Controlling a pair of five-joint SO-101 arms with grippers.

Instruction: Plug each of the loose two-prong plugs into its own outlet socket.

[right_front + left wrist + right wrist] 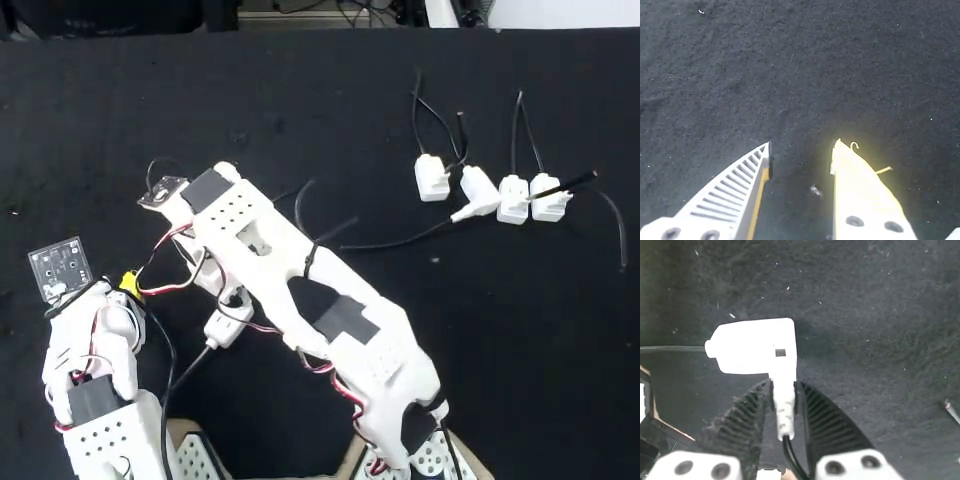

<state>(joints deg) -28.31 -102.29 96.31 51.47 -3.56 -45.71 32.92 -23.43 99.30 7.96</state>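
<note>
My right gripper [784,386] is shut on the narrow neck of a white plug [755,347], whose black cable runs back between the dark ribbed fingers [747,410]. In the high view that plug [222,328] is low over the black table at the near left, under the right arm. Several white plug and socket pieces [513,198] with black cables lie in a row at the far right; one [478,190] is tilted. My left gripper [800,147] is open over bare black table, with nothing between its fingers.
The right arm [300,280] stretches diagonally across the table's middle. The left arm [90,350] is folded at the near left corner. Thin black cables [390,240] trail from the far-right pieces across the table [120,110].
</note>
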